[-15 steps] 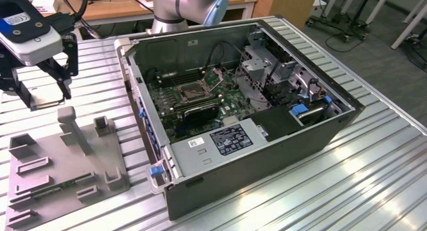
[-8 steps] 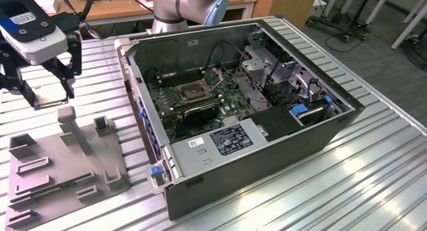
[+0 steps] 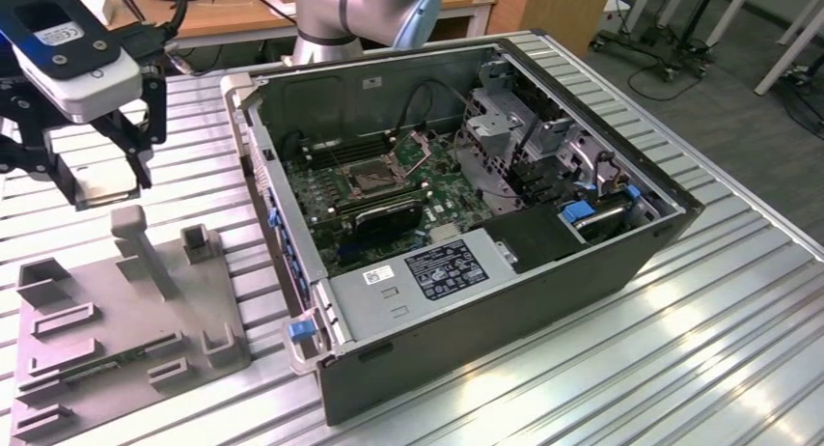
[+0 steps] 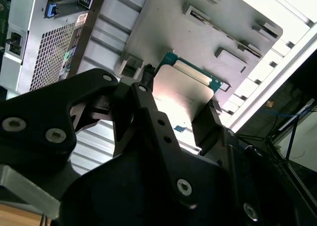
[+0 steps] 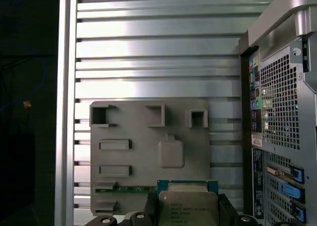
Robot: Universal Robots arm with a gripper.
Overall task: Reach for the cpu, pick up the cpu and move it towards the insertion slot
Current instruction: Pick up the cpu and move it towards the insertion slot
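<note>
My gripper (image 3: 100, 182) hangs at the exterior view's far left, above the ribbed table and behind the grey tray (image 3: 123, 311). It is shut on the cpu (image 3: 103, 187), a pale square chip held flat between the two black fingers (image 3: 135, 161). In both wrist views the cpu (image 4: 181, 94) (image 5: 188, 206) shows its silver top and green rim, clamped at two opposite edges. The insertion slot (image 3: 373, 176), a metal-framed square socket with a dark centre, sits on the green motherboard inside the open computer case (image 3: 515, 272), well to the right of the gripper.
The tray (image 5: 148, 146) has raised posts and square recesses, and a green memory strip (image 5: 126, 189) lies along one edge. The case's near wall (image 3: 264, 166) stands between gripper and socket. Cables and drive cages fill the case's right side. The arm's base (image 3: 347, 16) stands behind the case.
</note>
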